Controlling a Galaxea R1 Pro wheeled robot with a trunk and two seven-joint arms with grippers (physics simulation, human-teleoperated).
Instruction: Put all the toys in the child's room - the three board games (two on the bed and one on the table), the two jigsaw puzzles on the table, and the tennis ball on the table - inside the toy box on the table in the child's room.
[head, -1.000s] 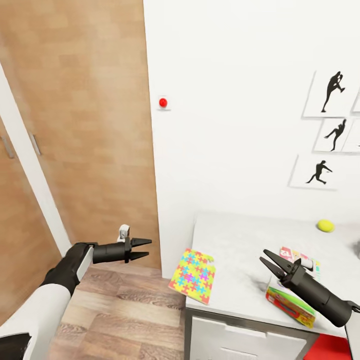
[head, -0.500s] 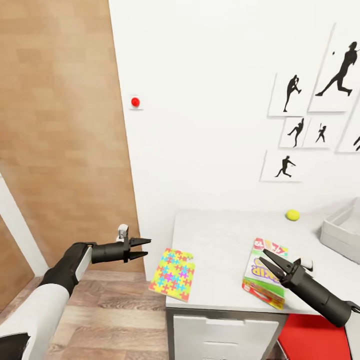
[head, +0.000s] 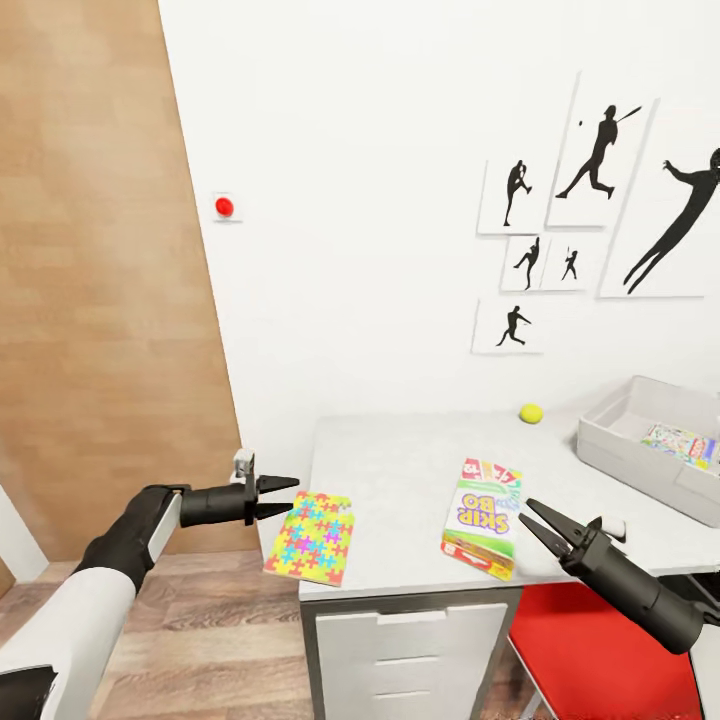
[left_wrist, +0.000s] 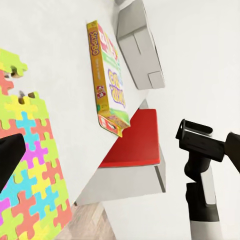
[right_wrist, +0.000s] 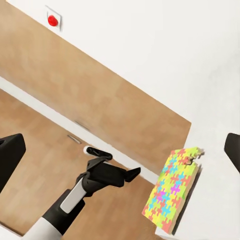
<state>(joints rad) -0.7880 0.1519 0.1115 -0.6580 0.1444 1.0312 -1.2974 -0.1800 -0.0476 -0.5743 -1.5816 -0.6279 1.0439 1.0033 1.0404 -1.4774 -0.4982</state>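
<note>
Both arms are hovering in front of the table (head: 400, 470), nothing held. Left gripper (head: 283, 497) is sitting off the table's near left corner, jaws parted by a narrow gap. Right gripper (head: 535, 524) is hanging at the front edge, jaws spread in a modest V, empty.

Jigsaw puzzle (head: 311, 536) is lying flat at the near left corner, overhanging the edge, just beside the left gripper. Board game (head: 481, 516) is lying flat near the front edge, just beside the right gripper. Tennis ball (head: 530, 412) is resting near the wall. Toy box (head: 610, 450) is standing at the table's right end, one printed item already inside.

Judgement: the puzzle looks thin and light, possibly bendy; pinching the overhanging edge seems easiest. The board game looks stiff and light; taking it across a narrow side should hold.
</note>
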